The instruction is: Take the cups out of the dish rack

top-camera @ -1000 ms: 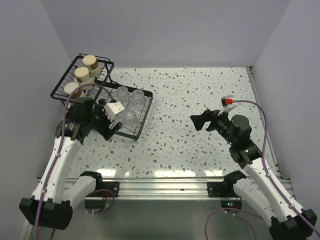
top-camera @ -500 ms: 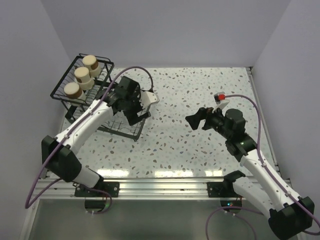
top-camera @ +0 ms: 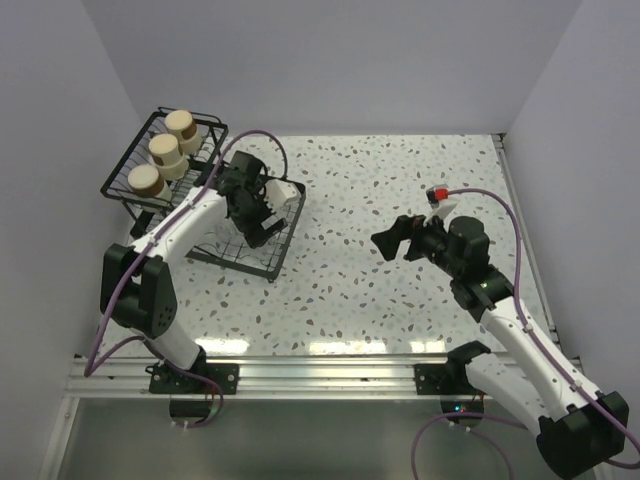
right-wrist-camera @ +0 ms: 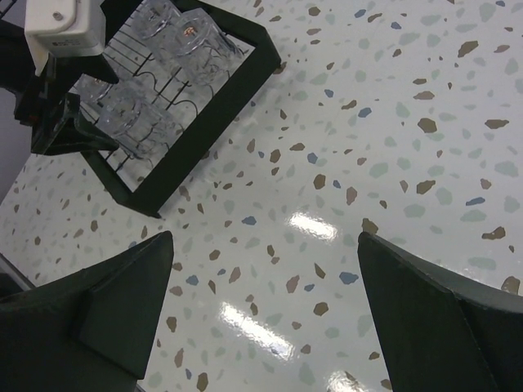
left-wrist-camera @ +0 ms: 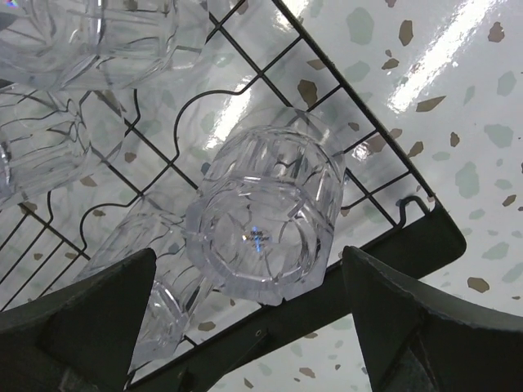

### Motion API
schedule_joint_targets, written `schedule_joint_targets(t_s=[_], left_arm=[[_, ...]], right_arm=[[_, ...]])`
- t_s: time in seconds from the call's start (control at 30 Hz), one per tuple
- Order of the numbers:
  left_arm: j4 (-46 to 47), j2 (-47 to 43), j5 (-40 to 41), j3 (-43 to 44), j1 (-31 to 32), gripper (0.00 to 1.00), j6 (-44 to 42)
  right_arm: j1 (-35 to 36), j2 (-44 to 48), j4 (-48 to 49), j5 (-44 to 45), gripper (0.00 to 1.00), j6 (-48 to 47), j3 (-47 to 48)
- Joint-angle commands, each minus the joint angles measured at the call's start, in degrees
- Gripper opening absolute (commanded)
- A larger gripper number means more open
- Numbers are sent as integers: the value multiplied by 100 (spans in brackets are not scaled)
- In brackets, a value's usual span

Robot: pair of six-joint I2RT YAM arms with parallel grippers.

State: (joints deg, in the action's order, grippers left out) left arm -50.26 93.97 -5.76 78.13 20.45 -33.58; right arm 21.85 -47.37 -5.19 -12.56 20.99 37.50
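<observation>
**L hand over a clear cup, not grabbed yet**

Step now: going for a cup. The L hand is over the flat part of the dish rack. Its fingers are wide apart w/ nothing in them. Right under it, btwn the 2 fingers, sits one clear cup, at the tray's corner by the rim. It leans a bit & one flat end faces the wrist cam. Can't tell for sure if that end is the bottom. More clear cups sit close by, and one on the left is touching it or nearly so.

3 cream cups are up in the raised basket, in a row. No cup shows out on the counter, so I think the job is just at the start.

The R hand is wide apart too & holds nothing. It hangs over the bare counter, well apart from the rack, pointing toward it.

Nxt move, my guess: L hand goes down till a finger is on each side of the cup. Then it squeezes shut, lifts the cup up & out, and sets it on the counter. That needs care b/c the cup is see-through, looks slippery & leans, so it could tip or slide. A finger could also bump the cup next door or catch the wire rim. Slow & straight down looks best.
</observation>
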Motion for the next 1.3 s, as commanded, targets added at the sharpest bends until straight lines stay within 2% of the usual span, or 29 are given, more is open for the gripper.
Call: schedule_joint_targets(t_s=[0.0,0.17,0.5,0.53,0.57,0.63,0.67,0.73,0.77,0.87,1.0,1.13,1.23,1.27], left_arm=[[534,-125,-277,-210,38,100,-122],[684,68,-654,-280,30,98,-122],[772,270,-637,-474,-58,77,-184],[763,279,-646,-483,-58,73,-184],[746,262,-654,-474,-58,61,-184],[711,236,-707,-439,-58,51,-131],[641,192,-733,-369,-58,41,-114],[535,113,-839,-255,-58,31,-78],[430,17,-857,-141,-58,18,-52],[350,-344,-892,9,-58,0,89],[385,-880,-822,167,-58,0,317],[315,-1433,-619,606,-76,0,563],[551,-1872,-856,861,-146,0,809],[648,-1978,-1022,914,-198,0,1018]], right_arm=[[13,-44,-26,96,98,-87,126],[21,-44,-70,131,98,-148,161],[21,18,-193,210,98,-183,170],[21,35,-202,227,98,-192,170],[13,44,-210,227,98,-183,170],[21,36,-210,236,98,-157,179],[13,53,-210,227,98,-140,188],[21,44,-228,166,98,-96,232],[13,18,-245,122,98,-78,258],[21,-174,-333,-201,98,-34,451],[21,-596,-413,-1141,98,19,925],[13,-1176,-158,-1767,97,607,1530],[91,-1772,473,-2057,95,1229,1891],[144,-1958,1006,-2153,95,1388,1989]])
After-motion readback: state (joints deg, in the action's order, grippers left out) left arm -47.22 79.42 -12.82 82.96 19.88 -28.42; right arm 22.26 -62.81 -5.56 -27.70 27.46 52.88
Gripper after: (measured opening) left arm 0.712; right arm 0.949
